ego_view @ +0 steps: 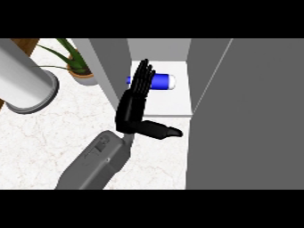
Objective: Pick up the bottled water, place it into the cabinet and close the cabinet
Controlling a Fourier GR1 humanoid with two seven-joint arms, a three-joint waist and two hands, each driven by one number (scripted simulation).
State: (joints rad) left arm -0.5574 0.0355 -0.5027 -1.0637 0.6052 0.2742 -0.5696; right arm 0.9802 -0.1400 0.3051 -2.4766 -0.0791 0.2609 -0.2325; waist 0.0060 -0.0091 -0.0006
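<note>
Blue bottle (161, 81) with white base end lying on its side on the white cabinet (170, 102) shelf, at twelve o'clock, left hand (136, 104) in front of it, fingers straight and open, thumb out toward three o'clock, holding nothing, grey door (259, 116) at three o'clock, plant (75, 62) at ten

The cabinet (169, 100) opening is a narrow slot between its grey walls at eleven and two o'clock, the bottled water (163, 81) blocking twelve, marble worktop (42, 142) open at seven.
</note>
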